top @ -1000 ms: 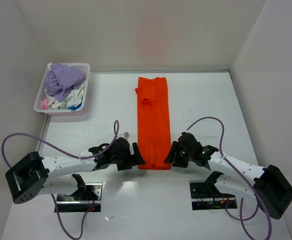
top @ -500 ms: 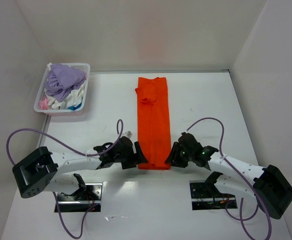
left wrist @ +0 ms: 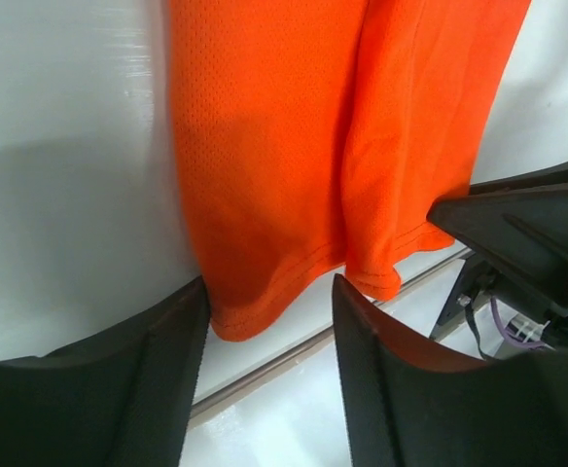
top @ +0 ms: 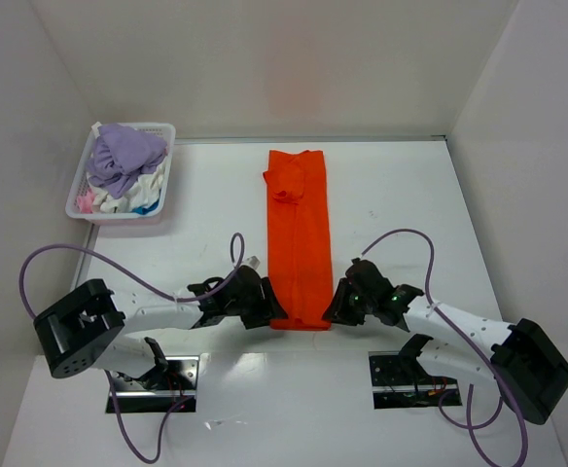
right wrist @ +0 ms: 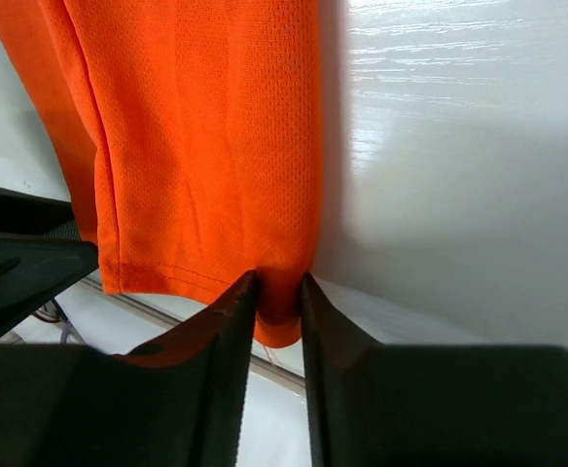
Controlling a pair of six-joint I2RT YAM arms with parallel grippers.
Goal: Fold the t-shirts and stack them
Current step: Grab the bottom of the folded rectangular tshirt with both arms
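My right gripper [right wrist: 280,297] is clamping the orange t-shirt [top: 299,243] at its near right corner. The left gripper [left wrist: 269,311] is straddling the near left corner, gaping.

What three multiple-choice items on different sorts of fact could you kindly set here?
1. Where does the white lattice basket stand? A. far left B. near right C. between the arms
2. What colour is the laid-out t-shirt? A. purple B. orange C. green
3. The left gripper is: A. shut on the basket B. shut, empty C. open astride the t-shirt's hem
Answers: A, the top view shows it far left; B, orange in every view; C, its fingers spread either side of the hem.
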